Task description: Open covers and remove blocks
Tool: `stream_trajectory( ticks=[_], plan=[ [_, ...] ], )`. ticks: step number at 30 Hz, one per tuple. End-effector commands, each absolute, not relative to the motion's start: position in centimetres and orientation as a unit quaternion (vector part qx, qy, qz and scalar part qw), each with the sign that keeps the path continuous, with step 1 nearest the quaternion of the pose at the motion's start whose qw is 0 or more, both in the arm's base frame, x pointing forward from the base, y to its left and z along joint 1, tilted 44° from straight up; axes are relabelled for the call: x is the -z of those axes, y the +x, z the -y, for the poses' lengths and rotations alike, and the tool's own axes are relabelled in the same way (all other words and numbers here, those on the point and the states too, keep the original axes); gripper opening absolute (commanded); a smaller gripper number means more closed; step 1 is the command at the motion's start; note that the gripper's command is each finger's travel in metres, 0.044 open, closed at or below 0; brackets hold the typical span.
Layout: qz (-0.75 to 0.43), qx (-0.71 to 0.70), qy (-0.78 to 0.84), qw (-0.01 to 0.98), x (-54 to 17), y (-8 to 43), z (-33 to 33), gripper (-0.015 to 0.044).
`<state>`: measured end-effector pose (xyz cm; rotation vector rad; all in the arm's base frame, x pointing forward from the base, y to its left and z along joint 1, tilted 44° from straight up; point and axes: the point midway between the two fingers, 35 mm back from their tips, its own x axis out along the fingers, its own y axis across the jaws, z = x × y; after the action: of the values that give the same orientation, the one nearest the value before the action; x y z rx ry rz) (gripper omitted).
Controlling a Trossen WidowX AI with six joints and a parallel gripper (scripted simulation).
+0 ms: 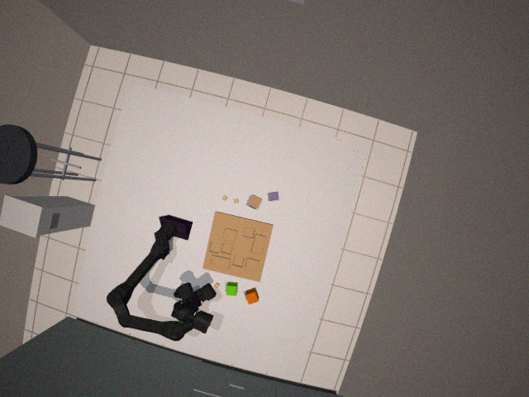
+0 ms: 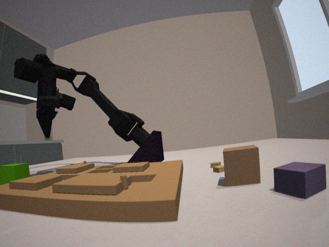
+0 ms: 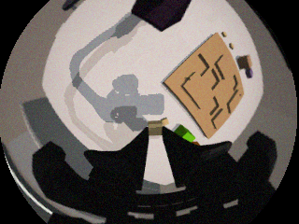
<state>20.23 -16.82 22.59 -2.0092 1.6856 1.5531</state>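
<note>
The puzzle board (image 1: 237, 246) (image 2: 159, 196) (image 3: 206, 84) lies flat, bare table running along its edges, with a green block (image 1: 231, 289) (image 2: 16, 172) (image 3: 184, 133) and an orange block (image 1: 252, 296) just off one side and a purple block (image 1: 273, 196) (image 2: 300, 179) (image 3: 249, 73) off the opposite side. Beyond the green block's side, above open table well off the board, the gripper (image 2: 48, 137) (image 3: 155, 129) pinches a small tan block (image 2: 48, 138) (image 3: 155, 128).

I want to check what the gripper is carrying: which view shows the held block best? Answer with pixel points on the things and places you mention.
The wrist view: it looks straight at the small tan block (image 2: 48, 138) (image 3: 155, 128) between the gripper's (image 2: 48, 136) (image 3: 155, 127) fingertips. The exterior view shows only its lower part; the top view hides it under the arm.
</note>
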Motion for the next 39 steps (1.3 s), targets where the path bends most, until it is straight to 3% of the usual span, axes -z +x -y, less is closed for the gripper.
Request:
stream_trajectory(
  ticks=[1,39],
  plan=[
    [-0.552,-0.512,-0.656,0.046,-22.0,20.0,17.3,0.0080],
    [-0.552,-0.512,-0.657,0.047,-17.5,19.5,21.5,0.0080]
  ],
)
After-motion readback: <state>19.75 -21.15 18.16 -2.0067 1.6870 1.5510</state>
